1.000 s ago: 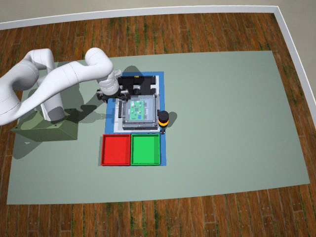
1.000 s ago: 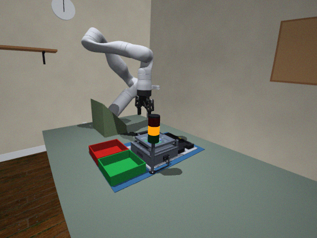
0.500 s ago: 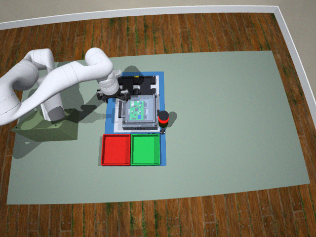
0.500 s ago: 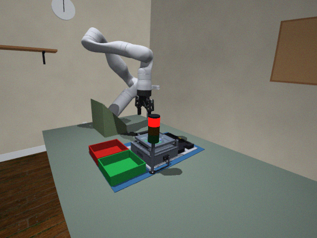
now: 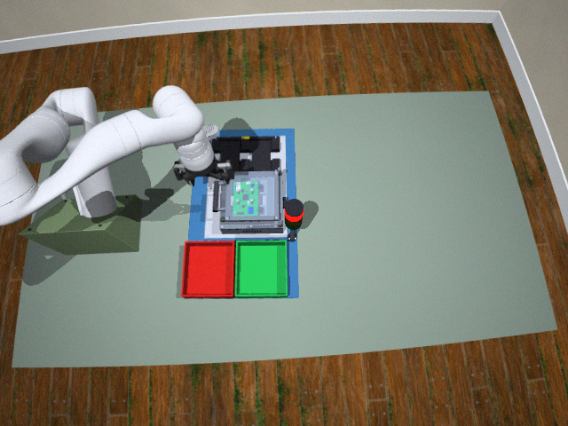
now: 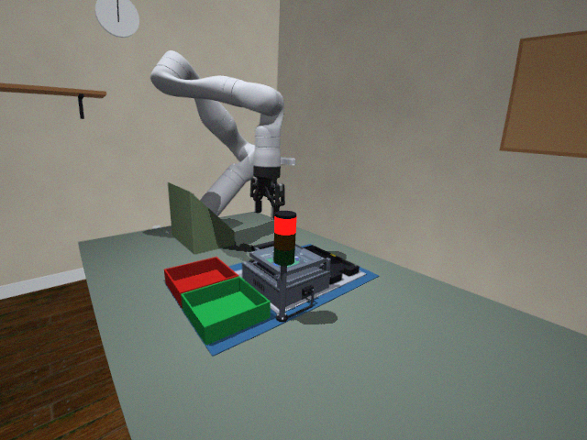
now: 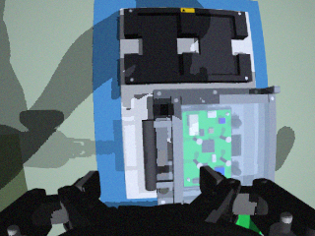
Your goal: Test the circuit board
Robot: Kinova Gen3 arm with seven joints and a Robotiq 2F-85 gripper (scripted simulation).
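The green circuit board (image 5: 245, 198) lies flat in the grey tester (image 5: 249, 203), and the clear lid lies down over it. It also shows in the wrist view (image 7: 207, 147). The signal light (image 5: 293, 212) beside the tester glows red at its top (image 6: 284, 224). My gripper (image 5: 204, 174) (image 6: 268, 199) hangs well above the tester's left rear corner. Its fingers stand wide open with nothing between them (image 7: 145, 204). The dark latch part (image 7: 157, 151) sits on the tester's left side, below the gripper.
The empty black tray (image 5: 245, 153) sits behind the tester on the blue mat. The red bin (image 5: 209, 269) and the green bin (image 5: 261, 268) stand side by side in front of the tester. The arm's green base block (image 6: 193, 225) is to the left.
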